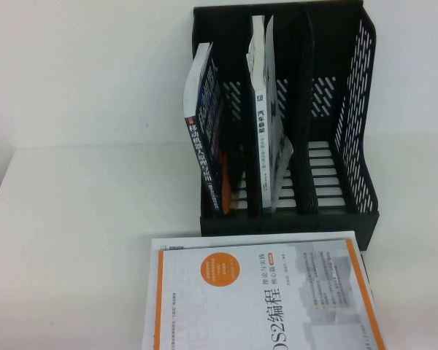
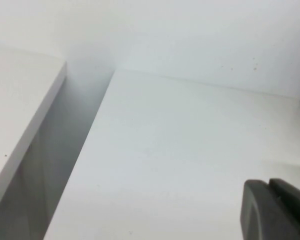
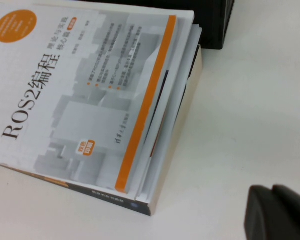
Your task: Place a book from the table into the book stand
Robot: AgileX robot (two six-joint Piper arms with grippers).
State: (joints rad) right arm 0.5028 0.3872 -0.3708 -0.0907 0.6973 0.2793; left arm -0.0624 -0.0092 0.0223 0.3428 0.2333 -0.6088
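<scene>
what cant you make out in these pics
- Left gripper: only a dark corner shows in the left wrist view, cut by the frame edge; absent from the high view.
- Right gripper: likewise cut off in the right wrist view.
- The books in the book stand: covers seen only at a steep angle.
- Orange-bordered book on the table: lower part cut off.

Plain white wall; second white surface alongside.

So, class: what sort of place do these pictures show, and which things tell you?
Probably a desk or study corner: a white table, a black book stand holding upright books, and a ROS2 textbook lying flat. The left gripper and right gripper each show only at a wrist view's edge.
</scene>
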